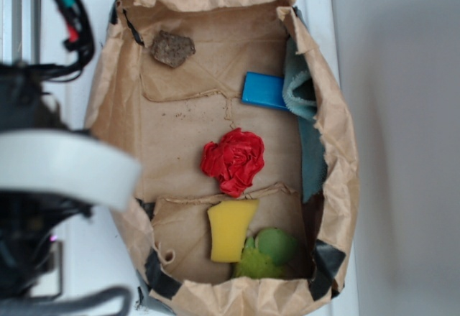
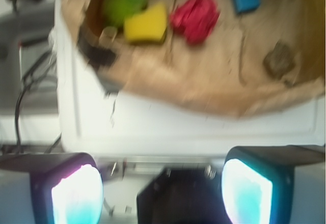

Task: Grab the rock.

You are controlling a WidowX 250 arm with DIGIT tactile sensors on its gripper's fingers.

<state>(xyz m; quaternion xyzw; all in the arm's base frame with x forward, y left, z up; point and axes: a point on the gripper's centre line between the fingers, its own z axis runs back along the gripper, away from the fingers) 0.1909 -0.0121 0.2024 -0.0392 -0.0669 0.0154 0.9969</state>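
Right, checking both feeds. On my wrist cam the gripper [image 2: 163, 188] has its two pads [image 2: 77, 196] spread wide apart w/ nothing between them, hanging over the white surface [image 2: 153, 122] outside the brown paper bag [image 2: 214, 94].

The rock [image 2: 279, 59] lies ahead of the gripper and off to the right side of the wrist view, well apart from the pads, just past the bag's near wall. In the exterior view it's the grey-brown speckled lump [image 1: 172, 48] on the paper floor in the bag's top left corner, alone, touching no other item.

Other stuff, all farther from the tool than the bag's near wall: red cloth ball [image 1: 233, 159] roughly mid-bag, blue block [image 1: 264, 90] beyond it against the far wall next to a teal cloth [image 1: 302, 86]. Yellow sponge [image 1: 230, 230] is ahead-left of the gripper, touching a green item [image 1: 266, 253] beside it.

Wrist feed is blurry. No brands, labels or readable text that I can make out in either view.
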